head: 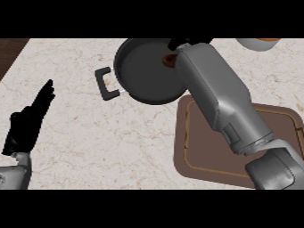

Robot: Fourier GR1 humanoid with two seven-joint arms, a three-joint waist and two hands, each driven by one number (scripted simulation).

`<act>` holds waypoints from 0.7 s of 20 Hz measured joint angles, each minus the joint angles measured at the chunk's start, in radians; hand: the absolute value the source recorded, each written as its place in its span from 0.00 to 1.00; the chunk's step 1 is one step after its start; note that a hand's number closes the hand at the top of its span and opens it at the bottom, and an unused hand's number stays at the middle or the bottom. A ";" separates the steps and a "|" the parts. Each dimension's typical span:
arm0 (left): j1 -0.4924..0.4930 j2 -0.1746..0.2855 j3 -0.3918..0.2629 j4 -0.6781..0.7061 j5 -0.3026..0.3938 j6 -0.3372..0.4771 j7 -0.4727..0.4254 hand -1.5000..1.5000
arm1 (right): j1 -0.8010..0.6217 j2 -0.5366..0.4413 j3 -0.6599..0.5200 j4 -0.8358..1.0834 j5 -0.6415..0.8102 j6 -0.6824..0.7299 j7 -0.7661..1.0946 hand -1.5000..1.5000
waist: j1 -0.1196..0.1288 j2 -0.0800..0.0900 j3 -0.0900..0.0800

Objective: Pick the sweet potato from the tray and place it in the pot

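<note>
Your right forearm (213, 84) covers most of the right hand (192, 42). Just a black scrap shows at the far rim of the pot (144, 75), so you can't read its grip. Only a brown sliver of sweet potato (169, 59) peeks out beside the wrist. The arm hides the middle of the tray (197, 164) too. Top right, a pale vessel (259, 43) with an orange top is cut by the edge.
</note>
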 measured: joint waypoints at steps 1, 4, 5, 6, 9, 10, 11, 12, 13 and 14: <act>0.001 -0.001 -0.003 -0.001 -0.002 0.000 0.001 0.50 | 0.000 0.001 -0.009 0.007 -0.006 -0.024 -0.004 0.00 | 0.001 0.000 0.000; 0.005 -0.002 -0.003 -0.005 -0.002 0.000 0.002 0.50 | -0.010 0.003 -0.030 0.028 -0.012 -0.085 -0.017 0.00 | 0.002 0.000 0.000; 0.006 -0.003 -0.001 -0.006 -0.001 0.000 0.000 0.50 | -0.005 0.004 -0.033 0.029 -0.012 -0.116 -0.026 0.00 | 0.003 0.000 0.000; 0.006 -0.004 -0.001 -0.004 -0.001 0.001 0.000 0.50 | -0.007 0.004 -0.035 0.025 -0.011 -0.148 -0.039 0.00 | -0.001 -0.001 0.000; 0.013 -0.003 -0.003 -0.006 -0.004 -0.001 -0.003 0.50 | -0.007 0.005 -0.041 -0.008 -0.002 -0.265 -0.075 0.00 | -0.003 -0.002 0.001; 0.012 -0.001 -0.001 -0.006 -0.002 -0.002 0.001 0.50 | -0.012 0.005 -0.044 -0.021 -0.001 -0.304 -0.081 0.00 | -0.003 -0.003 0.001; 0.013 -0.004 -0.001 -0.002 -0.002 -0.001 0.002 0.50 | -0.013 0.005 -0.048 -0.031 -0.004 -0.341 -0.088 0.00 | -0.005 -0.005 0.001; 0.018 -0.006 -0.003 -0.003 -0.004 0.002 -0.001 0.50 | -0.014 0.005 -0.050 -0.039 -0.008 -0.376 -0.093 0.00 | -0.004 -0.007 0.000; 0.019 -0.004 -0.002 -0.003 -0.005 -0.001 -0.002 0.50 | -0.012 0.005 -0.055 -0.043 -0.015 -0.409 -0.098 0.00 | -0.004 -0.008 0.000; 0.019 -0.005 -0.005 -0.001 -0.007 -0.001 -0.004 0.50 | -0.012 0.005 -0.055 -0.047 -0.028 -0.439 -0.104 0.00 | -0.002 -0.010 0.000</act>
